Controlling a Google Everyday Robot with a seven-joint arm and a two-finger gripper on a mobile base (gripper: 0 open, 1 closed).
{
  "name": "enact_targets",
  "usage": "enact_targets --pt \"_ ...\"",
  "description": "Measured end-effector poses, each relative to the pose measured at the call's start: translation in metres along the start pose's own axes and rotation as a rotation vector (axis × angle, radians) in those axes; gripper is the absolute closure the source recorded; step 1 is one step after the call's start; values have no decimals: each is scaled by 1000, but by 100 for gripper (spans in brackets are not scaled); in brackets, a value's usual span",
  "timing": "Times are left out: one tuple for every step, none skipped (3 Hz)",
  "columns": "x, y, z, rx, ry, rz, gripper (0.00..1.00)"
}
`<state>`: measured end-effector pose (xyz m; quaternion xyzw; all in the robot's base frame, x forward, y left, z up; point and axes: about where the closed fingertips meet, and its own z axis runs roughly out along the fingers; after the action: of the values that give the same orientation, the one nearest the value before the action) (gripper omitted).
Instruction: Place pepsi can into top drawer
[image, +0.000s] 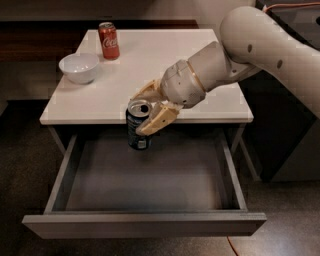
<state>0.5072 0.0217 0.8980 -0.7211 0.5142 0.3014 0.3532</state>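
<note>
Red Coca-Cola can (108, 40) upright near back-left of white desk (200, 60). White bowl (79, 67) near it, further left and forward. Dark floor (20, 165) around.

A thick, rounded off-white arm (260, 45) with small dark dots ends, lower left, in a tan-fingered gripper (140, 114).
</note>
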Motion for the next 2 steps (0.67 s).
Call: enact_targets --pt "18 17 15 -19 22 17 100" --pt "38 23 31 -13 45 43 100"
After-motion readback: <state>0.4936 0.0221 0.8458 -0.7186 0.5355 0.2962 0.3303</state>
